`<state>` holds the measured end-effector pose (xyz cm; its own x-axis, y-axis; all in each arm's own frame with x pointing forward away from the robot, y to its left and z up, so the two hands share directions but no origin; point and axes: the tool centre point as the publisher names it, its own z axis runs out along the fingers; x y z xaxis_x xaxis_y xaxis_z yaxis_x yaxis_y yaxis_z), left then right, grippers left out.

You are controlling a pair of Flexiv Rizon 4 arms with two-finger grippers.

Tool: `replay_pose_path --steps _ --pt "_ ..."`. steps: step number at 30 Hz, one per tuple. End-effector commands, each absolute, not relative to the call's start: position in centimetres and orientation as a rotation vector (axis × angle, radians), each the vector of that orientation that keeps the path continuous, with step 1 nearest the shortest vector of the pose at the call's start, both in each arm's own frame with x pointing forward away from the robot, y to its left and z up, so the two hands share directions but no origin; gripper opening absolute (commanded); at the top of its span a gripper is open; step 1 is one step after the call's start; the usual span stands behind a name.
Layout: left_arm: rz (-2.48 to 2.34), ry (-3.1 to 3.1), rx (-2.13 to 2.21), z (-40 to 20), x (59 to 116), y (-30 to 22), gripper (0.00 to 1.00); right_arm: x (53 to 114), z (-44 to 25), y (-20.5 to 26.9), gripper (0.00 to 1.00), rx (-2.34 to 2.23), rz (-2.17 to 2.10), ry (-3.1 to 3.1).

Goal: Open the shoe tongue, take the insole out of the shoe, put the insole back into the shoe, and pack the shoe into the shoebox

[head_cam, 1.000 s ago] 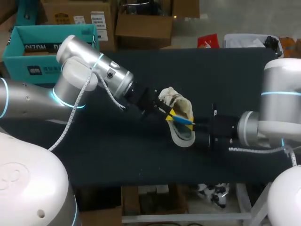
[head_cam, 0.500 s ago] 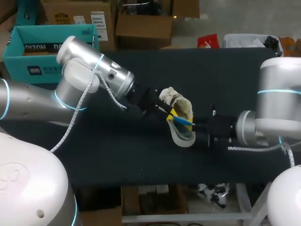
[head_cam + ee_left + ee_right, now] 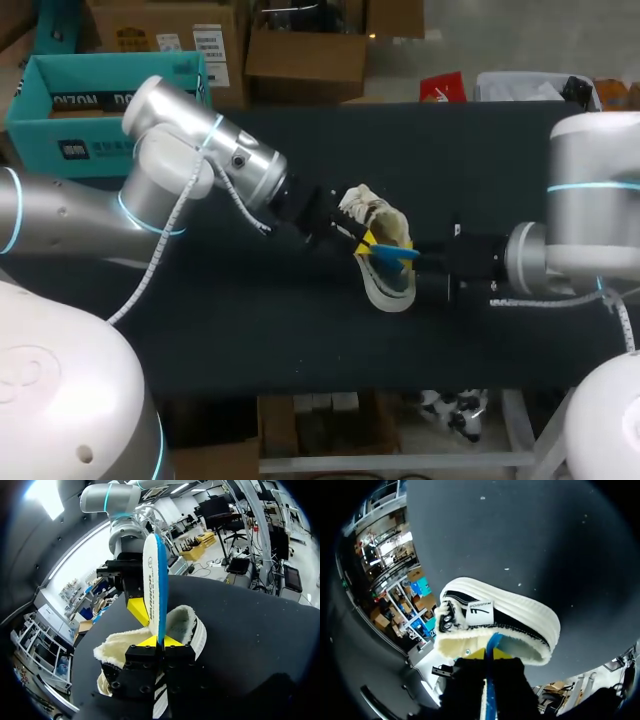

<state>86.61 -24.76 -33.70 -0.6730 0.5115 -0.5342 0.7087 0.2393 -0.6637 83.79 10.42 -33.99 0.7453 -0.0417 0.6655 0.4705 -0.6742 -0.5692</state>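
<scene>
Left gripper (image 3: 160,641) pinched tight on near end of insole (image 3: 152,580); blue-topped insole stands on edge over shoe opening. Right gripper (image 3: 488,653) clamps insole's opposite end, one yellow tip on each side of it. Fleece-lined shoe (image 3: 392,290), black upper and white sole, at middle of table (image 3: 480,150), between both grippers. Teal shoebox (image 3: 60,110) open, just off table's far left corner

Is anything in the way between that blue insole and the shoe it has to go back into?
Nothing visible is. The insole stands on edge right at the fleecy opening of the shoe. It is pinched by the left pincer and the right pincer, and the opening beside it is unblocked.
</scene>
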Motion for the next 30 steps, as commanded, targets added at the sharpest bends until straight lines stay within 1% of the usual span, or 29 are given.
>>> replay_pose_path --steps 1,15,30 --pt "-1.4 2.285 1.149 -33.5 85.9 -25.2 0.0 83.1 -33.0 10.8 0.0 -2.191 -0.866 -0.327" --pt "-1.337 2.235 1.159 -32.4 84.7 -25.4 0.0 83.2 -33.6 10.9 0.0 -2.204 -0.832 -0.449" --pt "-1.252 2.28 1.114 -34.2 85.2 -25.7 0.0 85.5 -35.4 10.7 0.0 -2.29 -0.721 -0.526"
